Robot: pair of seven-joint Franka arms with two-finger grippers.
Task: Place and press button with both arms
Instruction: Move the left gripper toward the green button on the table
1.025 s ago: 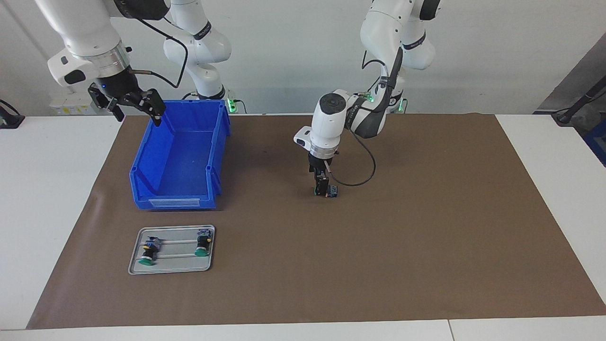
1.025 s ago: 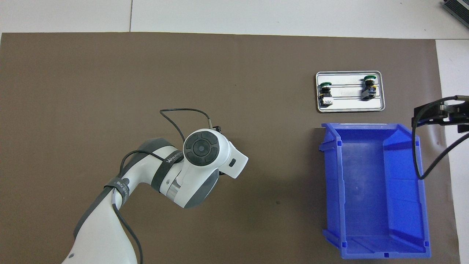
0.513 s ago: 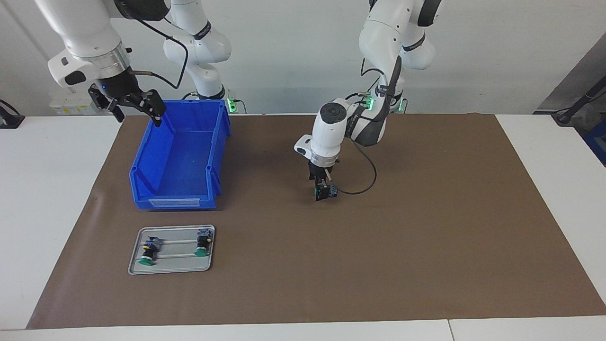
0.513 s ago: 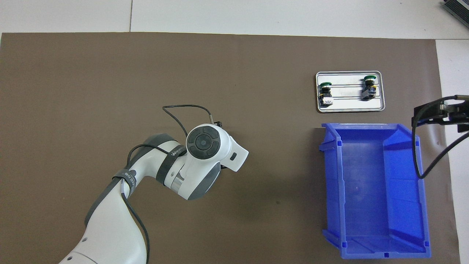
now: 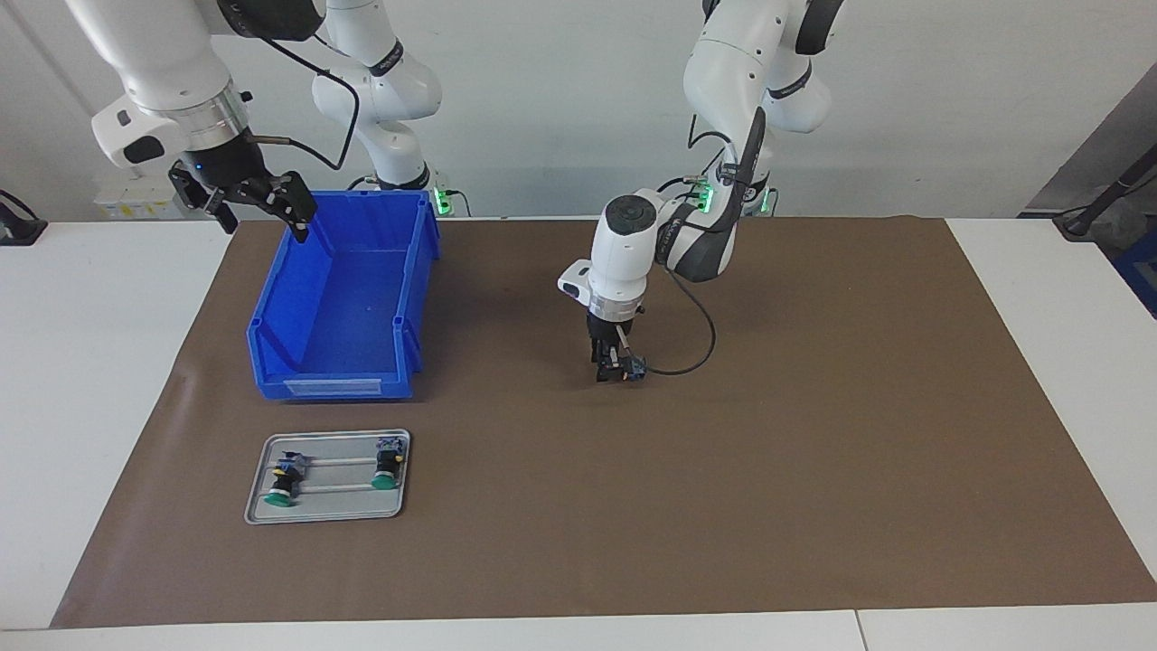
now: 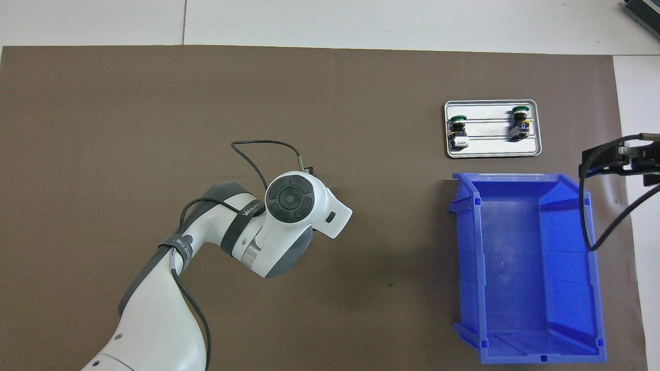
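Left claw lowered, closing on button; wrist vertical.

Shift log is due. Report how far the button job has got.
So far: two buttons lie on the metal tray. In hand: the left end effector is down at a third button on the brown mat; whether it grips, I cannot tell. Left: placing and pressing that one; the right end effector waits open over the blue bin's rim.
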